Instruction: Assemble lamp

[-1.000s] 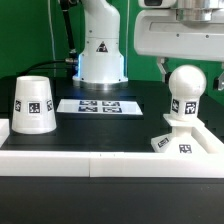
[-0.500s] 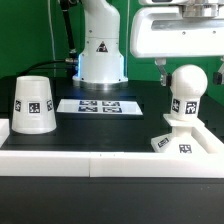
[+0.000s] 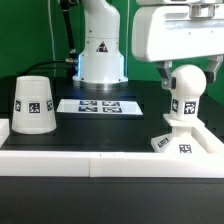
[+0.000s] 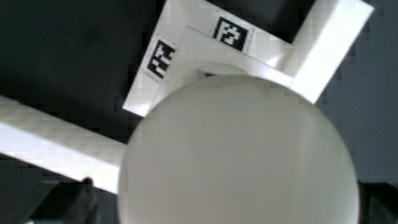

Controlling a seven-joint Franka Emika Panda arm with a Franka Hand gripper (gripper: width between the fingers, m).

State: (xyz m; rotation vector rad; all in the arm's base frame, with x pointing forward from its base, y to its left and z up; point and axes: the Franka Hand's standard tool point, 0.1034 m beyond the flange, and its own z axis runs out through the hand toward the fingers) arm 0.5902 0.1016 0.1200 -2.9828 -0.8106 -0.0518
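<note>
The bulb (image 3: 185,96) stands upright on the flat angular base (image 3: 180,143) at the exterior view's right. My gripper (image 3: 188,70) is just above the bulb's round head. Its jaws are spread wide, one dark finger (image 3: 163,72) on each side of the top of the head, not touching it. In the wrist view the bulb head (image 4: 231,150) fills most of the picture, with the tagged base (image 4: 222,45) beyond it. The tapered shade (image 3: 32,105) stands mouth down at the exterior view's left, far from the gripper.
The marker board (image 3: 100,105) lies flat in the middle, in front of the white robot pedestal (image 3: 100,50). A low white wall (image 3: 100,162) runs along the front of the black table and up both sides; it also shows in the wrist view (image 4: 36,125).
My gripper has turned in place, so its fingers now flank the top of the bulb head. The lamp parts have not moved.
</note>
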